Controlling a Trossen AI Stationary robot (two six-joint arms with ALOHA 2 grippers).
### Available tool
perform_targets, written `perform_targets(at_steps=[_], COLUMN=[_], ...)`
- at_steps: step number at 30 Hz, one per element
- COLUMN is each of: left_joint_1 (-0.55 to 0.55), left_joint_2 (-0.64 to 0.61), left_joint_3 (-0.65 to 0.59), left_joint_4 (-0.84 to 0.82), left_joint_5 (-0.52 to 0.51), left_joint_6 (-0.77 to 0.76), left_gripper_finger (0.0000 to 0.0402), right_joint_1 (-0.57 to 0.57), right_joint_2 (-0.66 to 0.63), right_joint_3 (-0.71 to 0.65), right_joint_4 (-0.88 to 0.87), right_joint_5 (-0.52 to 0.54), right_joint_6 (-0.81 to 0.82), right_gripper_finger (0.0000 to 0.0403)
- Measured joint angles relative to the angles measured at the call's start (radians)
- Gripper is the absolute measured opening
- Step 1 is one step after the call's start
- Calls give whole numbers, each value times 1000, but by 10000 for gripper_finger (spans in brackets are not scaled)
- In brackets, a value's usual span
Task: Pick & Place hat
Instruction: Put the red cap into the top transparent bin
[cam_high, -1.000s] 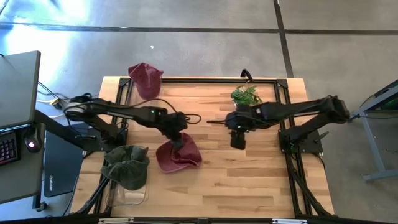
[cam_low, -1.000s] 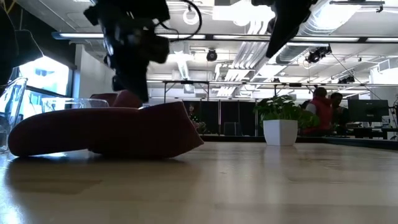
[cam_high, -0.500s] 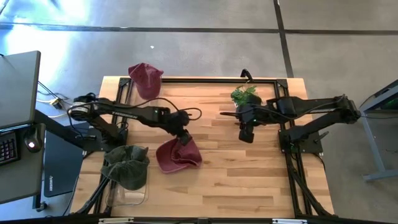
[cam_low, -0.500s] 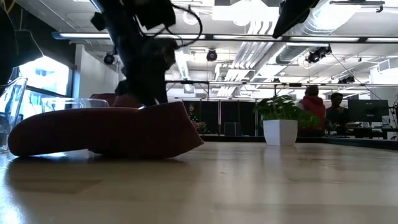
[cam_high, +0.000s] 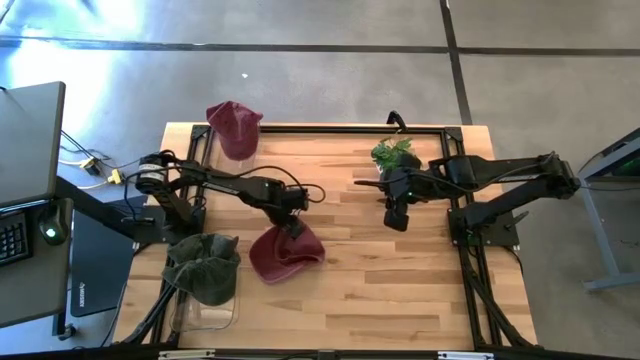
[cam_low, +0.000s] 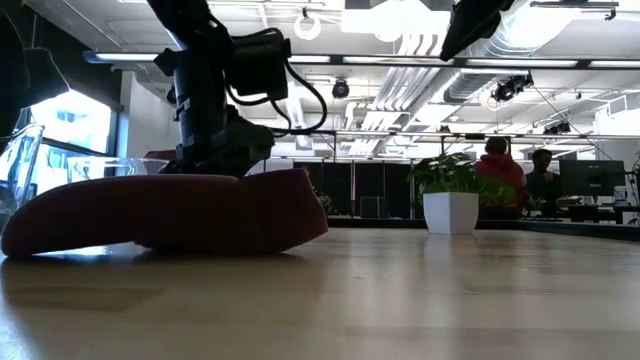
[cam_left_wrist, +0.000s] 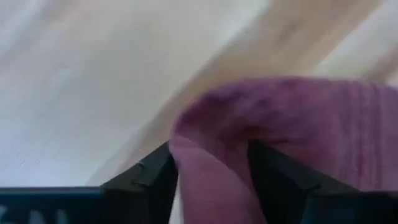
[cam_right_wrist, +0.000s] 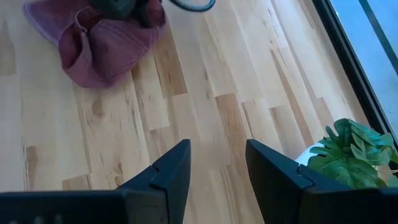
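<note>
A maroon hat (cam_high: 285, 255) lies crumpled on the wooden table (cam_high: 400, 290), left of centre; the low view shows it resting flat (cam_low: 170, 210). My left gripper (cam_high: 291, 228) stands on its far edge, open, with a raised fold of the hat (cam_left_wrist: 211, 155) between its fingers. To the right of centre my right gripper (cam_high: 396, 218) hangs open above bare wood, holding nothing; its wrist view shows the gap (cam_right_wrist: 217, 168) and the hat farther off (cam_right_wrist: 93, 46). My left gripper comes at the hat from above, pointing down. Its two open fingers (cam_left_wrist: 155, 180) stand on either side of a raised fold (cam_left_wrist: 205, 168) at the hat's far edge, and the cloth fills the gap and touches both. The hat rests on the table.
A second maroon hat (cam_high: 233, 125) hangs at the table's far left corner. A green hat (cam_high: 203, 268) sits on a clear container (cam_high: 205, 312) at the near left. A potted plant (cam_high: 395, 153) stands at the far right, close to my right arm. People (cam_low: 500, 170) stand in the room behind.
My left gripper has come down onto the maroon hat's far edge, and the hat has flattened and spread a little toward the near left. My right gripper has drawn back toward the table's right edge and risen.
</note>
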Motion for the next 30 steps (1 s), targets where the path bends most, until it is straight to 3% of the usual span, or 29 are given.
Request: perform_targets(at_steps=[3, 8, 13, 17, 20, 24, 27, 30], left_joint_1=[0, 0, 0, 0, 0, 0, 0, 0], left_joint_2=[0, -9, -32, -33, -34, -34, -34, -34], left_joint_3=[0, 31, 184, 373, 474, 544, 575, 587], left_joint_4=[18, 15, -35, -149, -183, -191, -224, -257], left_joint_5=[65, 147, 161, 107, 33, -35, -50, -49], left_joint_6=[45, 144, 421, 605, 670, 680, 677, 661], left_gripper_finger=[136, 21, 16, 4, 8, 3, 3, 2], right_joint_1=[0, 0, 0, 0, 0, 11, 32, 58], right_joint_2=[0, 0, 0, -1, 0, 0, 2, 3], right_joint_3=[0, 0, -1, -83, -227, -454, -599, -679], right_joint_4=[4, 7, 17, 134, 316, 751, 1108, 1279], right_joint_5=[4, 7, -6, -98, -201, -290, -220, -73], right_joint_6=[7, 27, 37, 108, 222, 404, 477, 484], right_gripper_finger=[151, 147, 148, 149, 151, 167, 183, 187])
